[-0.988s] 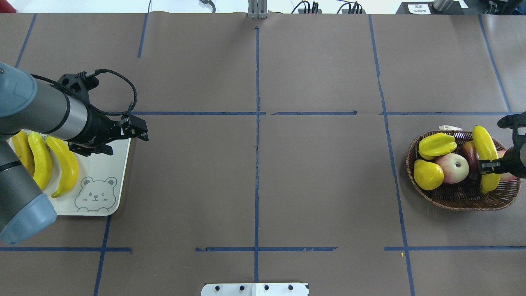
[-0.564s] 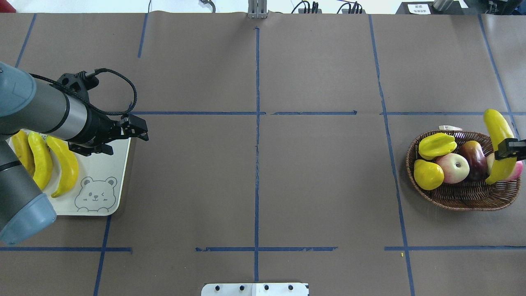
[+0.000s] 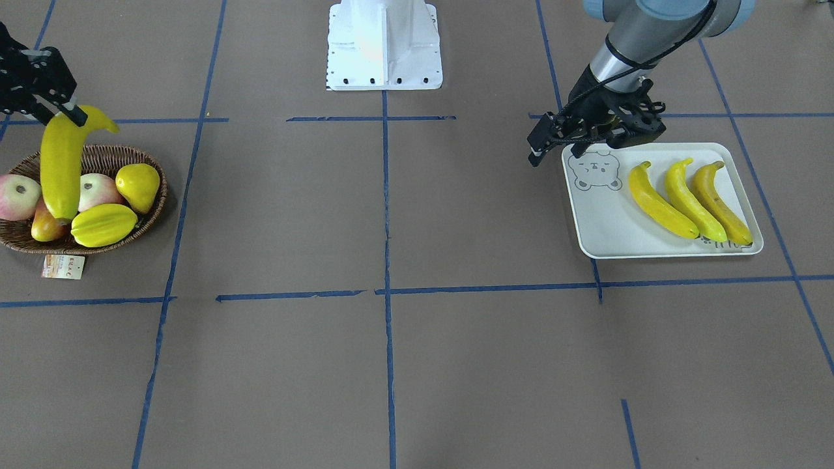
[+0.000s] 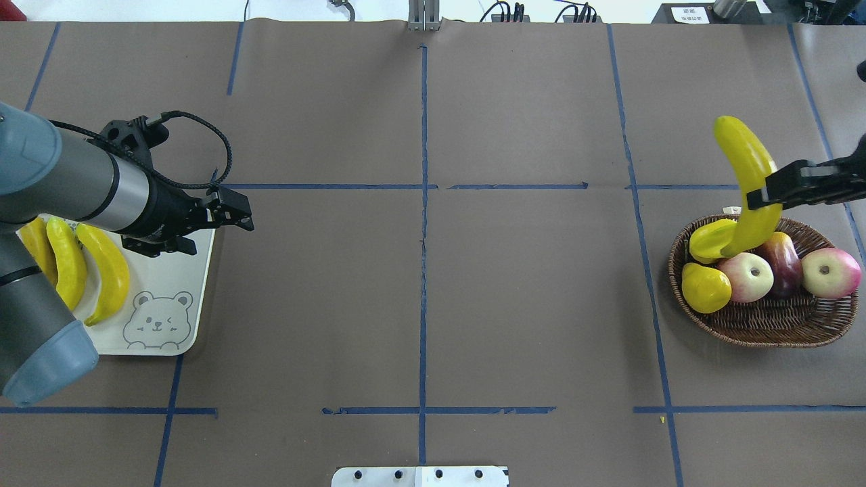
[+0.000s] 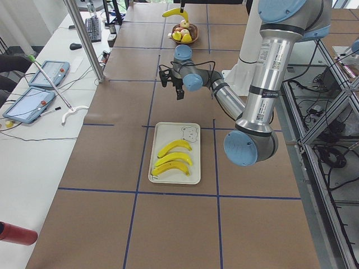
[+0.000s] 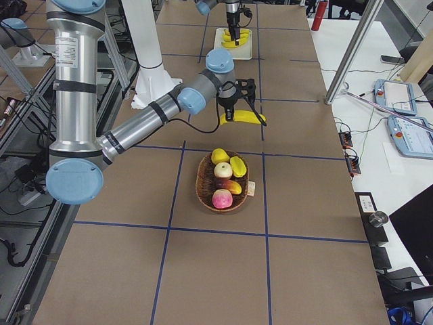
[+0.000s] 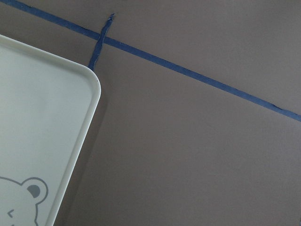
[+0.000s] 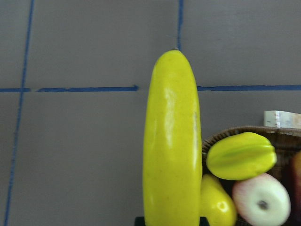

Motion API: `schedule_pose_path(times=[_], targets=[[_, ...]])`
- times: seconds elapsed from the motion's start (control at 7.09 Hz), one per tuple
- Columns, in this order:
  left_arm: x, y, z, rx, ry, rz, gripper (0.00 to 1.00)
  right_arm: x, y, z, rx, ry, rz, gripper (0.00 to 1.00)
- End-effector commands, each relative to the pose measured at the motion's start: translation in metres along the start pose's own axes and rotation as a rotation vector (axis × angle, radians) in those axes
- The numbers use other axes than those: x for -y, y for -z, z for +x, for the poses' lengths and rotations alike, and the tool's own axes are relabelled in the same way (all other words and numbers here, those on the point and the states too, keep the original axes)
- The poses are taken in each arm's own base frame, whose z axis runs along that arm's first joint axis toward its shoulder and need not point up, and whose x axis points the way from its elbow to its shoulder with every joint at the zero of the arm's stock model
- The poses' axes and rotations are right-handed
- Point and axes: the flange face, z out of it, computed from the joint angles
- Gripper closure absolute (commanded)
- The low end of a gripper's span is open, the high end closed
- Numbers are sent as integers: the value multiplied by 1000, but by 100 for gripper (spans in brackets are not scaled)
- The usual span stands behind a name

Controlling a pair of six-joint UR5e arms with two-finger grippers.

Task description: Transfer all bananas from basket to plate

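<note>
My right gripper (image 4: 761, 195) is shut on one yellow banana (image 4: 743, 177) and holds it in the air over the far left rim of the wicker basket (image 4: 764, 326). The right wrist view shows this banana (image 8: 171, 141) upright, with the basket's fruit below and to the right of it. Three bananas (image 4: 101, 270) lie side by side on the pale bear-printed plate (image 4: 169, 270) at the left. My left gripper (image 4: 238, 216) hovers open and empty by the plate's far right corner (image 7: 91, 82).
The basket still holds a starfruit (image 4: 709, 241), a yellow pear (image 4: 705, 287), two apples (image 4: 747, 276) and a dark red fruit (image 4: 785, 264). A paper tag (image 3: 63, 266) lies by the basket. Blue tape lines cross the brown table.
My right gripper has lifted the banana out of the basket and carried it up and leftward. My left gripper has shifted slightly to the right.
</note>
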Motion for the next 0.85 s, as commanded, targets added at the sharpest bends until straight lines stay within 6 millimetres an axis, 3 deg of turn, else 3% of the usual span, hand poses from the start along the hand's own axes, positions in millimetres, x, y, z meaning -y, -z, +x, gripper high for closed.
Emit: schedule_pose_path(times=[0.0,0.14,0.42,0.71], targets=[[-25,-14,49,-135,24,-40,0,10,-30,-121,190,-34,-44,100],[-28,-11,80,-198,70,-50,0,2,-61,-163,277,-60,-27,100],[-36,9,92,-375,93,-80,0,-69,-121,-226,404,-100,48,100],[-39,5,102,-469,101,-109,0,-117,-148,-275,450,-78,38,100]])
